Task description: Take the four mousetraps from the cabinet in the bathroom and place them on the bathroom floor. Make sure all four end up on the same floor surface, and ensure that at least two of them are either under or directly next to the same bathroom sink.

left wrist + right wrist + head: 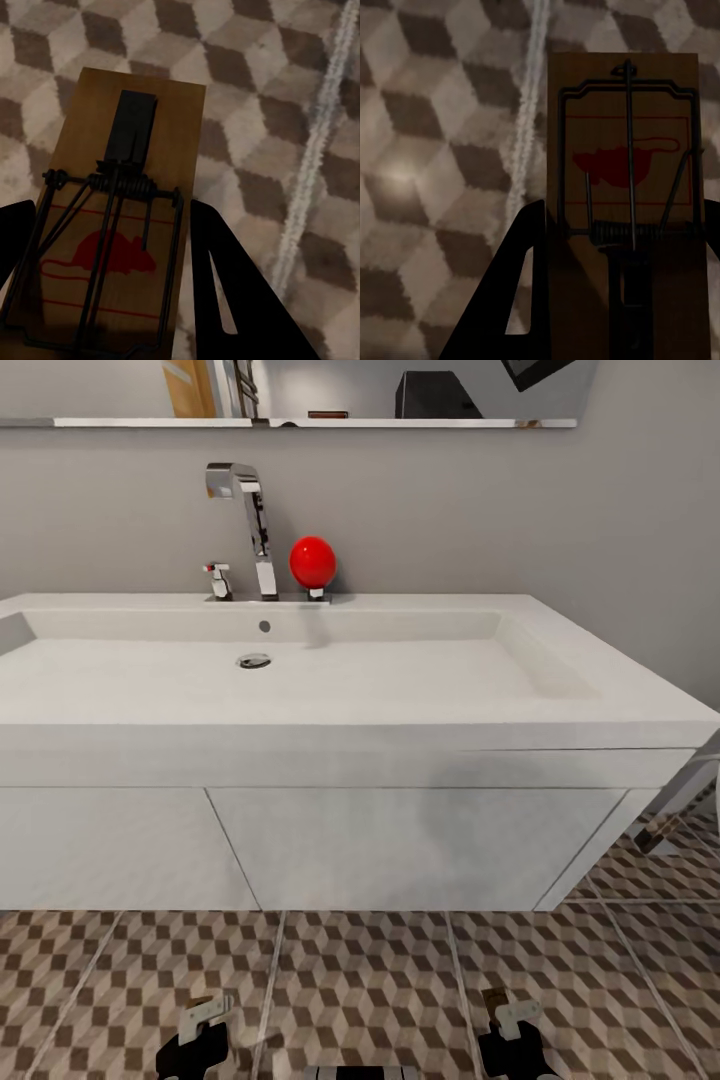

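Observation:
My left gripper (112,289) is shut on a mousetrap (169,120), a tan board with a black wire spring and a red mouse print, its black fingers (236,300) pressing both long edges. A second mousetrap (622,90) sits the same way in my shut right gripper (619,300). Both traps hang above the cube-patterned bathroom floor (370,990). In the head view the left gripper (200,1035) and right gripper (512,1028) are low at the frame's bottom, in front of the white sink (300,670). The cabinet is in view.
The sink's white vanity (400,840) has drawer fronts and floats above the tiles. A chrome faucet (250,530) and a red ball (313,562) stand at its back. A mirror shelf (300,422) runs above. Open floor lies right of the vanity (660,920).

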Available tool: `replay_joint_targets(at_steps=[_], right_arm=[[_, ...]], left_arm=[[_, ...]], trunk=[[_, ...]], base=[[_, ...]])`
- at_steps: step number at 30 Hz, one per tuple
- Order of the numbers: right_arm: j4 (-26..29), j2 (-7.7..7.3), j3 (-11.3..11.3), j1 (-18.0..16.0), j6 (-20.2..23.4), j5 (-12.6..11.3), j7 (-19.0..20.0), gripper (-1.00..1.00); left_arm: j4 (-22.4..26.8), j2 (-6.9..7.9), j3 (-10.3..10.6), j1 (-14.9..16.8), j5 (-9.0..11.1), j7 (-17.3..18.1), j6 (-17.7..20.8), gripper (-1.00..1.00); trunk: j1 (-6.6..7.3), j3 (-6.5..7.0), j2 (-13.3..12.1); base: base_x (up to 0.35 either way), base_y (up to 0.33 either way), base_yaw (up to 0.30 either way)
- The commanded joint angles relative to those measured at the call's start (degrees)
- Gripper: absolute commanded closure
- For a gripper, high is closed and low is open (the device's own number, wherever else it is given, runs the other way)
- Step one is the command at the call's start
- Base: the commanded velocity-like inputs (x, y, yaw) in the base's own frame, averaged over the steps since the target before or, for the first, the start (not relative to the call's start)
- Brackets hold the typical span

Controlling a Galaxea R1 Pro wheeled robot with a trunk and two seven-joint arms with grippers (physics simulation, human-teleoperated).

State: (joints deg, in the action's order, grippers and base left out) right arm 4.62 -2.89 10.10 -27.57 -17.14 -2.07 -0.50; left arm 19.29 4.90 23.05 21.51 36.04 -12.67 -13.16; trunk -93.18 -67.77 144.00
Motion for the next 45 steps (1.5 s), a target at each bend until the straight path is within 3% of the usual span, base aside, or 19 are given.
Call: replay_joint_targets(at_steps=[1,11,19,45], right_arm=[[-0.05,-0.01,0.36,-0.03,-0.18,-0.3,0.03,1.0],[-0.05,-0.01,0.36,-0.03,-0.18,-0.3,0.0,1.0],[-0.03,-0.01,0.36,-0.03,-0.18,-0.3,0.03,1.0],[-0.05,-0.01,0.36,-0.03,-0.18,-0.3,0.02,1.0]], left_arm=[[0.08,0.04,0.5,0.02,0.17,-0.52,-0.11,1.0],[0.07,0.02,0.51,0.02,0.18,-0.52,-0.11,1.0],[0.05,0.02,0.51,0.02,0.18,-0.52,-0.14,1.0],[0.06,0.01,0.51,0.02,0.18,-0.42,-0.11,1.0]], trunk=[[0.01,-0.04,0.02],[0.01,-0.04,0.02],[-0.19,-1.82,0.12],[-0.19,-1.82,0.12]], base=[[0.0,0.0,0.0],[0.0,0.0,0.0],[0.0,0.0,0.0],[0.055,0.0,0.0]])
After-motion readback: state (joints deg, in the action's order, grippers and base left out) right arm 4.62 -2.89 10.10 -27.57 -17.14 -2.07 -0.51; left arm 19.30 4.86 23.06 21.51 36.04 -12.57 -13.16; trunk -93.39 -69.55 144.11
